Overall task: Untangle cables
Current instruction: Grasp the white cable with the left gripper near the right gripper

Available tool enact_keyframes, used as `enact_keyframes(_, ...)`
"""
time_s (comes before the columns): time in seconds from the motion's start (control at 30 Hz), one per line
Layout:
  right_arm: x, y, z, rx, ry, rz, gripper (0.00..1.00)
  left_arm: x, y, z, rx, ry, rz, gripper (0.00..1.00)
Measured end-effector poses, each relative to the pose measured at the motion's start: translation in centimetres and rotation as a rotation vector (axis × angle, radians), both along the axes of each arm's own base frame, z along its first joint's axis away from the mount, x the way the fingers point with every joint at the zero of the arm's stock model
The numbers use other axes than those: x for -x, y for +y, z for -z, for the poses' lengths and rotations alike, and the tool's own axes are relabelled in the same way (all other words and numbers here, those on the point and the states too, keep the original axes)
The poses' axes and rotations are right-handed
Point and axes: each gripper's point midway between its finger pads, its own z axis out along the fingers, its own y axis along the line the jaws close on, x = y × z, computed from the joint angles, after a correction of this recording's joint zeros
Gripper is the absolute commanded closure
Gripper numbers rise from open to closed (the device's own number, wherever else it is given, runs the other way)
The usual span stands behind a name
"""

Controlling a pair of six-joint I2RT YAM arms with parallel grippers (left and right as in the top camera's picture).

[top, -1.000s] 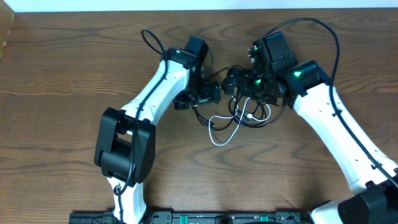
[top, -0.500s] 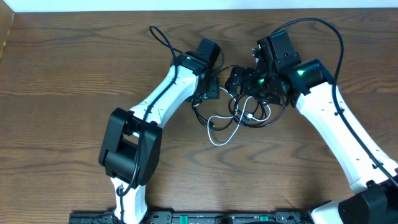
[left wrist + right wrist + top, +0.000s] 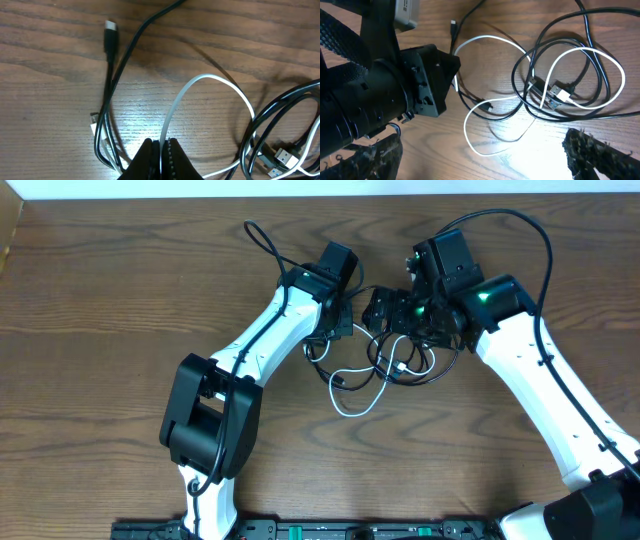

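Left wrist view: we list the left gripper [image 3: 161,148], its jaws clamped on the white cable [image 3: 212,79], which arches up from the fingertips across the wooden table [image 3: 45,60]. The black cables [image 3: 120,65] run just beside it, one plug [image 3: 110,37] lying flat. Right wrist view: we list the right gripper [image 3: 487,160], jaws wide apart and holding nothing, above the looped tangle of all three cords.

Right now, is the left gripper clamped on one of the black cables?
No, in the left wrist view the left gripper pinches the white cable.
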Motion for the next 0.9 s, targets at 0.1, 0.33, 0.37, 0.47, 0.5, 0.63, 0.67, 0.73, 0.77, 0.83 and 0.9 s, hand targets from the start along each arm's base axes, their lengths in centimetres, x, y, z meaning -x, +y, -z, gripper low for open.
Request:
enact_keyframes(0.1, 0.0, 0.0, 0.0, 0.000, 0.000, 0.000, 0.01, 0.2, -0.4, -0.1, 0.021, 0.010, 0.006, 0.93)
enact_keyframes(0.33, 0.0, 0.0, 0.0, 0.000, 0.000, 0.000, 0.01, 0.8, -2.2, -7.2, 0.196, -0.088, 0.030, 0.92)
enact_keyframes(0.37, 0.0, 0.0, 0.0, 0.000, 0.000, 0.000, 0.01, 1.0, -2.3, -11.2, 0.256, -0.164, 0.026, 0.93)
enact_keyframes(0.47, 0.0, 0.0, 0.0, 0.001, 0.002, 0.000, 0.01, 2.1, -2.1, -19.3, 0.375, -0.344, 0.031, 0.92)
enact_keyframes(0.5, 0.1, 0.0, 0.0, 0.001, 0.002, 0.000, 0.01, 2.4, -1.9, -20.9, 0.396, -0.381, 0.032, 0.92)
enact_keyframes(0.63, 0.0, 0.0, 0.0, 0.001, 0.001, 0.000, 0.01, 5.1, -0.5, -29.5, 0.513, -0.592, 0.049, 0.92)
enact_keyframes(0.67, 0.0, 0.0, 0.0, 0.001, 0.001, 0.000, 0.01, 5.5, -0.3, -30.8, 0.531, -0.630, 0.053, 0.93)
enact_keyframes(0.73, 0.0, 0.0, 0.0, 0.001, 0.001, 0.000, 0.01, 6.5, 0.2, -33.6, 0.571, -0.709, 0.061, 0.93)
enact_keyframes(0.77, 0.0, 0.0, 0.0, 0.001, 0.001, 0.000, 0.01, 6.9, 0.4, -34.4, 0.583, -0.731, 0.063, 0.92)
enact_keyframes(0.83, 0.0, 0.0, 0.0, 0.001, 0.001, 0.000, 0.01, 7.8, 0.9, -36.5, 0.623, -0.786, 0.058, 0.93)
enact_keyframes(0.9, 0.0, -0.1, 0.1, 0.004, 0.001, 0.002, 0.01, 8.3, 1.2, -37.6, 0.645, -0.817, 0.056, 0.93)
